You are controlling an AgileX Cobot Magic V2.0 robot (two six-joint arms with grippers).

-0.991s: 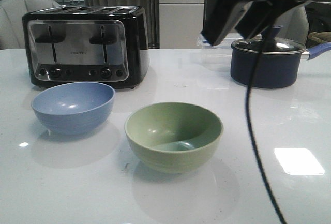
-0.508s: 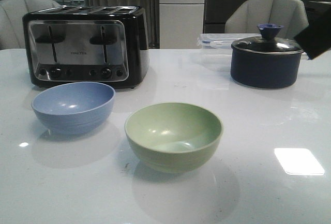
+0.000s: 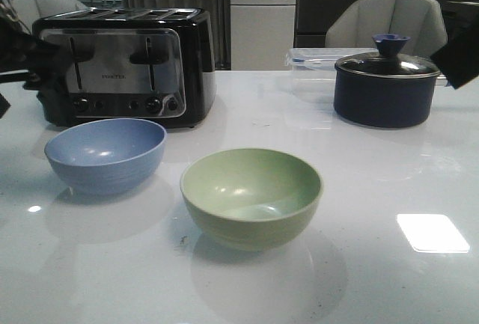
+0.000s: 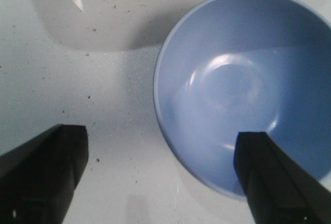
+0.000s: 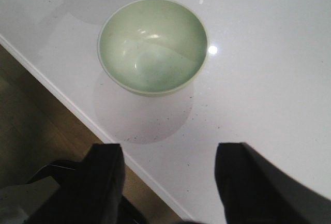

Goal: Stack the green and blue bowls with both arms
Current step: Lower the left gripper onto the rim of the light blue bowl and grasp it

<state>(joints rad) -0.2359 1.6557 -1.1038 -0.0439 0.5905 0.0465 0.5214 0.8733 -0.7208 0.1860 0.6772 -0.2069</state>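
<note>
Bowls sit apart on the white surface [image 3: 389,279]: green bowl [image 3: 251,197] centre, blue bowl [image 3: 105,154] at its ten o'clock. Our left gripper [image 4: 155,177], jaws spread, hovers nearer the blue; right gripper [image 5: 168,182], spread, faces green.

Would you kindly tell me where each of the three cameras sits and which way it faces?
Front view: faces forward over the table at both bowls; left arm at the edge.
Left wrist view: looks down on the blue bowl, left hand open.
Right wrist view: looks down at the green bowl and table edge, right hand open.
Shared: each wrist's bowl also shows in front.
</note>
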